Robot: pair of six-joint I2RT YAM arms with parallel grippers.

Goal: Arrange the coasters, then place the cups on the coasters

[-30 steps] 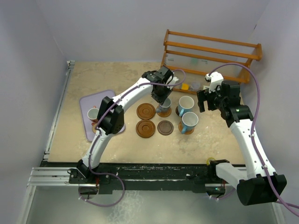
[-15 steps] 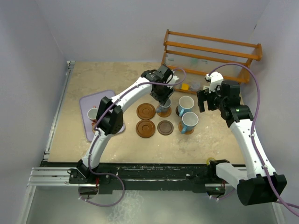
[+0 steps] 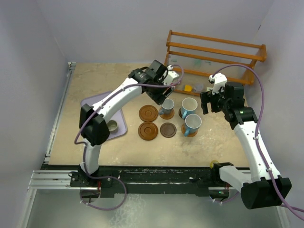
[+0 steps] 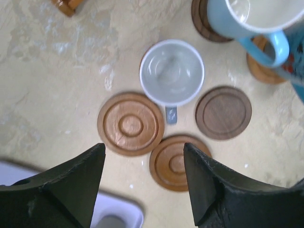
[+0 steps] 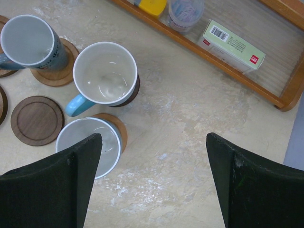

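Note:
A small pale grey-blue cup stands upright on a coaster in the back row, free of any gripper. My left gripper hangs open above it, with nothing between its fingers. Two grooved coasters and a dark coaster lie bare. Two light-blue cups each sit on a coaster. My right gripper is open over bare table to their right. A grey-green cup rests on the lavender tray.
A wooden rack stands at the back right and holds a yellow item, a clear container and a small box. The left arm's elbow hangs over the tray.
My left gripper has opened, let go of the pale cup and lifted back and to the left. The left elbow swung left, uncovering the cup on the tray. The right arm stayed still.

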